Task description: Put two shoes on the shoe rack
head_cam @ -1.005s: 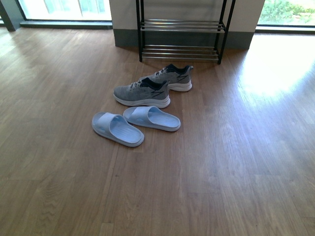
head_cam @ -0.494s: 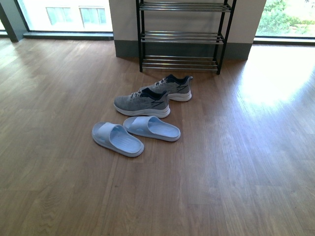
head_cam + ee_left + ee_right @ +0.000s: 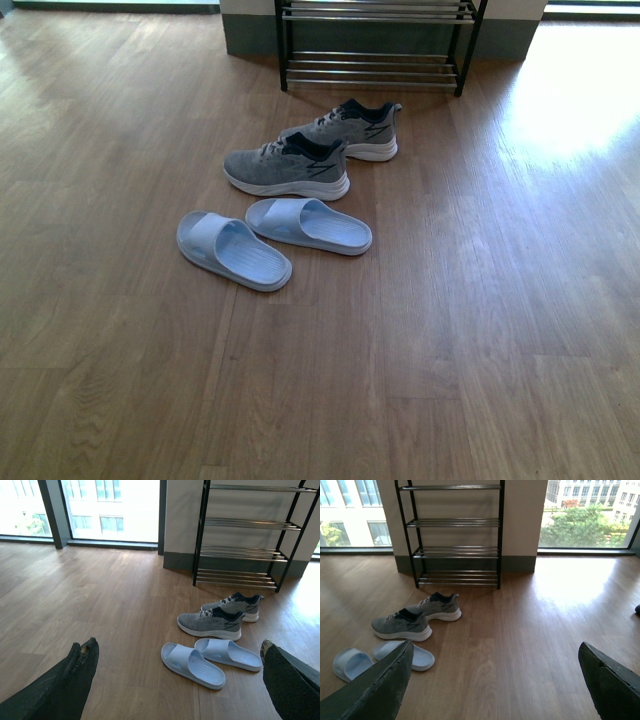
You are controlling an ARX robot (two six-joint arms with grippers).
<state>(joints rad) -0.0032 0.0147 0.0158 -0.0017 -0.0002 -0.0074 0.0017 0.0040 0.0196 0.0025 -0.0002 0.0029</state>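
Two grey knit shoes with white soles lie on the wood floor just in front of the shoe rack (image 3: 375, 60). The nearer shoe (image 3: 287, 169) lies side on, and the farther shoe (image 3: 348, 129) sits behind it. The left wrist view shows the nearer shoe (image 3: 210, 623), the farther shoe (image 3: 235, 605) and the shoe rack (image 3: 245, 527) beyond my open left gripper (image 3: 180, 652). My right gripper (image 3: 495, 652) is open over bare floor, with the shoes (image 3: 402, 624) (image 3: 435, 607) and the shoe rack (image 3: 455, 530) off to one side. Neither arm shows in the front view.
Two pale blue slides (image 3: 233, 250) (image 3: 308, 224) lie on the floor nearer to me than the shoes. The rack stands against a wall section between large floor-level windows (image 3: 112, 507). Bright sun glare falls on the floor at the right (image 3: 570, 90).
The front view has tipped downward and closed in: the shoes, slides and rack have shifted up in the frame, and only the rack's lowest tiers show now. Nothing on the floor has moved.
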